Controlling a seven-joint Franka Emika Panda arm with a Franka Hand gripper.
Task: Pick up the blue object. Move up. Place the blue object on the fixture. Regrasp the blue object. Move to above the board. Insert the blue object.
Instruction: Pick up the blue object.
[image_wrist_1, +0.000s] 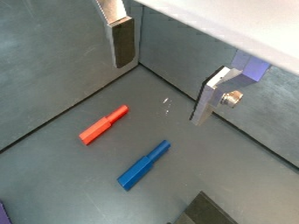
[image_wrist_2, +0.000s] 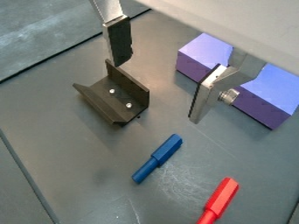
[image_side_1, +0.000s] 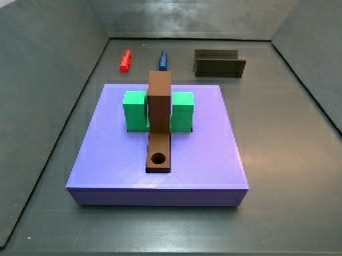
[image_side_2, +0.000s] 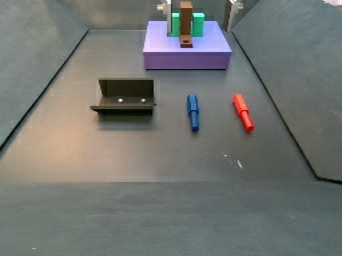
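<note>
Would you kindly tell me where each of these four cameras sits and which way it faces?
Wrist view: rides the arm, looks down past the gripper at the slim blue peg and slim red peg; fingers show.
Wrist view: the same perch from another angle, over the gripper, dark bracket fixture, blue peg and purple board; fingers show.
Side view: beyond the board, facing the pegs and fixture; no robot visible.
Side view: the opposite end, pegs near, board far; a finger may show at the top edge.
All four share the blue peg.
</note>
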